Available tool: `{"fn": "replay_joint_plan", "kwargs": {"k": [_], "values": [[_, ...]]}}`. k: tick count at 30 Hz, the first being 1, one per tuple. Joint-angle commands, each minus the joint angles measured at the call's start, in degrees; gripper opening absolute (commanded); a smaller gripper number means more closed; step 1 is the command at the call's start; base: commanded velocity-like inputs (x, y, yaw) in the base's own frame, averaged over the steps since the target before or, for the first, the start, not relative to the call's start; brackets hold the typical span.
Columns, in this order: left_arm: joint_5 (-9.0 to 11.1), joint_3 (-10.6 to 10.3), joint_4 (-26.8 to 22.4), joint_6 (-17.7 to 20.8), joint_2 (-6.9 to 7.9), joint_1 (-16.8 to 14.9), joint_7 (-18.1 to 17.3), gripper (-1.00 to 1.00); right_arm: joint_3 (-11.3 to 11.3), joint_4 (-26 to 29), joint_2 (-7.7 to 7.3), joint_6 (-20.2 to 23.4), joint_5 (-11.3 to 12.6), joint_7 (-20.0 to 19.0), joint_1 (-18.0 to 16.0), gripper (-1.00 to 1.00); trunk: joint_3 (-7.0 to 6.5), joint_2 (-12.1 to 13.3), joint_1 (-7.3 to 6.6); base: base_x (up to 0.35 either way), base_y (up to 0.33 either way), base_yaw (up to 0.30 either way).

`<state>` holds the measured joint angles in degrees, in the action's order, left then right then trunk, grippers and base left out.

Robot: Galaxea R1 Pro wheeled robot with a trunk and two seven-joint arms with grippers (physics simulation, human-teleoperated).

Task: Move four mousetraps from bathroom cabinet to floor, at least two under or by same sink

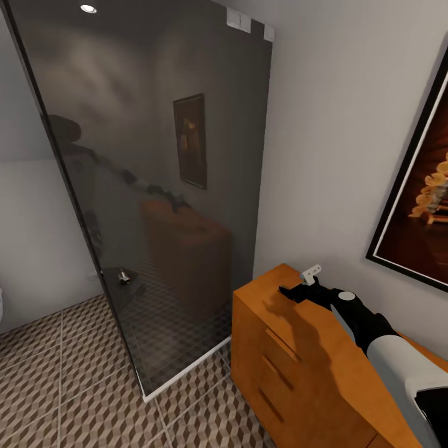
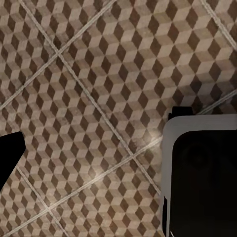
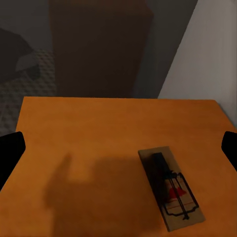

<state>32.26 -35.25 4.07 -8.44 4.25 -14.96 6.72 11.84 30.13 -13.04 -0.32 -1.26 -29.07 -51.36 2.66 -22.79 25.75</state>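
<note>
Your right end effector (image 1: 297,292) hangs over the cabinet (image 1: 292,354) top with fingers apart and empty, one mousetrap (image 3: 171,186) lying flat on the top below it, untouched; the dark glass panel (image 1: 155,186) stands left, and your left end effector's state I can't tell, over bathroom floor (image 2: 89,98).

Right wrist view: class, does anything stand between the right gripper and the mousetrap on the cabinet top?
Nothing visible does. The mousetrap lies alone on the bare cabinet top, with open space between it and the right gripper fingertips.
</note>
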Motion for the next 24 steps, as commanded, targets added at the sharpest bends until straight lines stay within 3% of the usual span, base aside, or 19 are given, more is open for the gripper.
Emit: {"fn": "replay_joint_plan", "kwargs": {"k": [1,24], "values": [[0.2,-0.3,0.2,-0.3,-0.04,-0.1,0.0,1.00,0.2,0.0,-0.05,0.0,-0.1,0.0,-0.1,1.00,0.13,-0.1,0.04,0.000,0.000,0.000],[0.2,-0.3,0.2,-0.3,-0.03,-0.1,0.0,1.00,0.1,0.0,-0.09,0.0,-0.2,0.0,-0.1,1.00,0.13,-0.1,0.04,0.000,0.000,0.000]]}}
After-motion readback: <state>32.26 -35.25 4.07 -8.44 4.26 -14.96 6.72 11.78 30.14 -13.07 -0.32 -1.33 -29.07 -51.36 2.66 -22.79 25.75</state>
